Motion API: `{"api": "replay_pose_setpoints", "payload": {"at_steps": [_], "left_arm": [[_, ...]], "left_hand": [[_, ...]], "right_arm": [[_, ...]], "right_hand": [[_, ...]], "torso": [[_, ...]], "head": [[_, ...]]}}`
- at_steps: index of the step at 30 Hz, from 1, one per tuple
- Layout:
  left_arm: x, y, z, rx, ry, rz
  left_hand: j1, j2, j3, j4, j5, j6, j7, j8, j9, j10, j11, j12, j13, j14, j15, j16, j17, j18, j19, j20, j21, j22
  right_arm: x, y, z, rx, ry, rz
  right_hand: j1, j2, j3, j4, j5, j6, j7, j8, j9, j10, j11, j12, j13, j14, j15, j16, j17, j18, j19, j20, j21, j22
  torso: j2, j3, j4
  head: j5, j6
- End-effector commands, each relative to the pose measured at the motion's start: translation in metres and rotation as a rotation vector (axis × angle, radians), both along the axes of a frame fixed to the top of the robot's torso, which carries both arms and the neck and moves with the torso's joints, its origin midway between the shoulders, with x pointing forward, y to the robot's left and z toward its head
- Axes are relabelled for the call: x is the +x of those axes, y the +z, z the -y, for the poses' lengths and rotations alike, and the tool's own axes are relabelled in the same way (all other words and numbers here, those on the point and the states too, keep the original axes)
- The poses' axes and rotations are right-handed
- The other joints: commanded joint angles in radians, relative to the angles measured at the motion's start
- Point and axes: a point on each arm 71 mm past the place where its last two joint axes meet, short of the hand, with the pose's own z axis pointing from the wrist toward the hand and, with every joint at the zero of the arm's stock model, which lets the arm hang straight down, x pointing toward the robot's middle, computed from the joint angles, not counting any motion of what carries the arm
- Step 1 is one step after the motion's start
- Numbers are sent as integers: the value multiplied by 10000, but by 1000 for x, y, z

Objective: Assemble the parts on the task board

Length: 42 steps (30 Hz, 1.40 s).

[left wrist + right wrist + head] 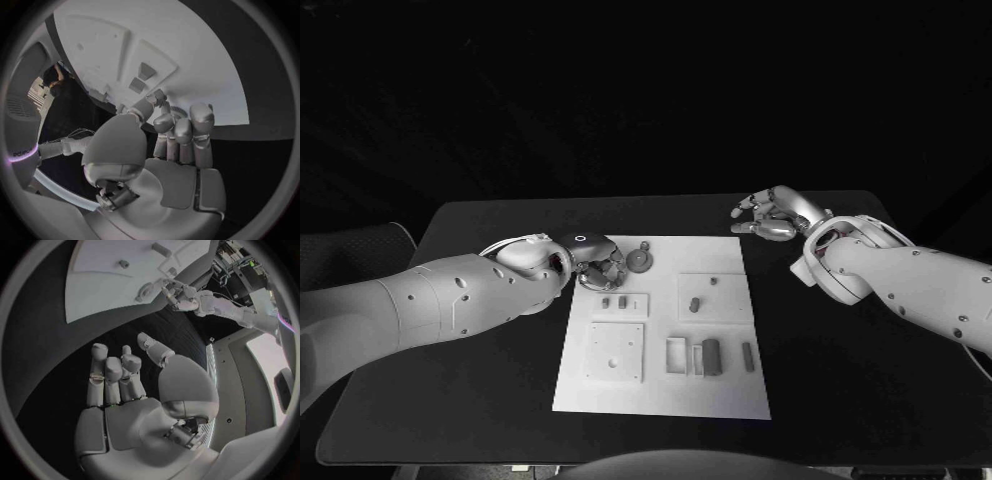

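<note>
The white task board (661, 385) lies mid-table. My left hand (596, 268) is at its far left corner, fingers curled in beside a round toothed gear (640, 261). In the left wrist view that toothed rim (181, 111) shows beyond the thumb and fingers of the left hand (178, 130). In the right wrist view the gear (147, 291) sits on the board (106, 270) beside the left hand (181, 297). My right hand (769, 215) hovers over bare table beyond the board's far right corner, its palm (134, 405) empty and fingers apart.
On the board are two small pieces (606, 301) near the left hand, a short peg (713, 281), a raised square plate (616, 350), and upright bars (711, 355) near the front right. Black table surrounds the board on all sides.
</note>
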Motion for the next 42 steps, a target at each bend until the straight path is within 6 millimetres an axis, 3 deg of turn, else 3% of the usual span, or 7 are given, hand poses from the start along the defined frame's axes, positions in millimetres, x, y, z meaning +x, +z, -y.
{"api": "replay_pose_setpoints", "payload": {"at_steps": [1,6,29,42], "left_arm": [[-1,-3,2,163,-73,-271],[-1,-3,4,191,-91,-291],[0,-5,1,300,-21,-339],[1,-5,-2,282,88,-322]], "left_hand": [[28,-65,-15,-59,-12,447,441,27,-5,-45,56,-44,-14,115,-82,-71,12,1273,28,-21,28,131],[31,-173,-102,-83,-50,217,510,-109,-67,-14,120,-61,-24,146,-28,-84,20,1268,45,-31,25,122],[109,-219,-158,-93,-67,137,552,-161,-93,13,161,-81,-37,169,12,-104,27,1266,53,-14,12,112],[265,-594,-373,-98,-115,-689,690,-606,-305,112,293,-121,-82,259,138,-156,40,1312,113,86,-29,77]], "right_arm": [[0,0,-2,-39,123,-10],[0,0,-2,-38,123,-9],[0,0,-1,-42,104,0],[0,0,-1,-47,95,5]], "right_hand": [[-80,15,-22,59,53,-28,71,-64,2,-11,49,46,12,38,-8,-2,-15,81,84,-11,-27,160],[-81,15,-22,60,52,-28,71,-64,3,-11,49,46,12,38,-8,-2,-15,81,84,-11,-27,160],[-84,12,-22,62,50,-28,71,-66,4,-12,49,47,11,37,-7,-3,-15,81,84,-11,-27,160],[-85,6,-22,61,48,-32,72,-69,3,-13,50,47,10,36,-7,-4,-16,81,83,-11,-28,160]], "torso": [[3,-2,-1],[7,-1,-4],[-1,-3,4],[-1,-3,1]], "head": [[-4,-3],[3,-5],[-18,-11],[-15,-5]]}}
